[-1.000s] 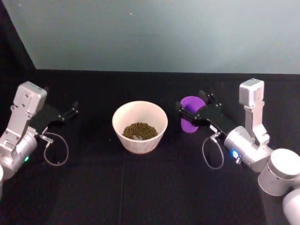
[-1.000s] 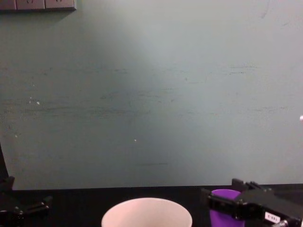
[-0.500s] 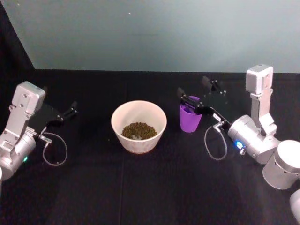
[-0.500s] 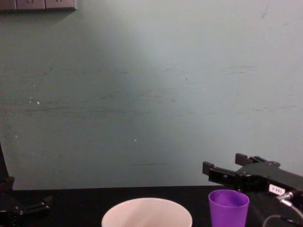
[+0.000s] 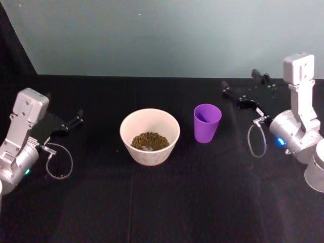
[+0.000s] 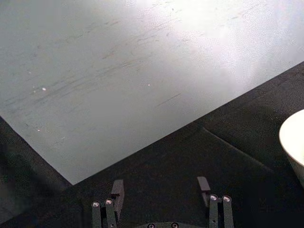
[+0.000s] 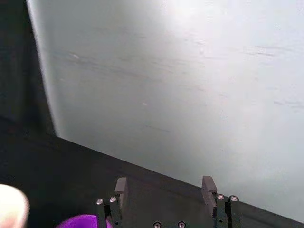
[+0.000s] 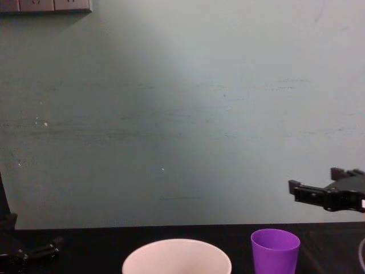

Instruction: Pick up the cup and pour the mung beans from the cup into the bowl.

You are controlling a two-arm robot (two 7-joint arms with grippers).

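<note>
In the head view the cup (image 5: 207, 122) stands upright near the desk's (image 5: 162, 202) middle, just beside the bowl (image 5: 150, 136), which holds the beans (image 5: 150, 140); the pour looks done. The right tool (image 5: 242, 89), released and empty, hangs apart toward the right edge; best to retreat high and clear. The left tool (image 5: 77, 117), fingers spread, sits near the left edge. In the chest view the right tool (image 8: 319, 191) is up and to the right of the cup (image 8: 275, 250).
</note>
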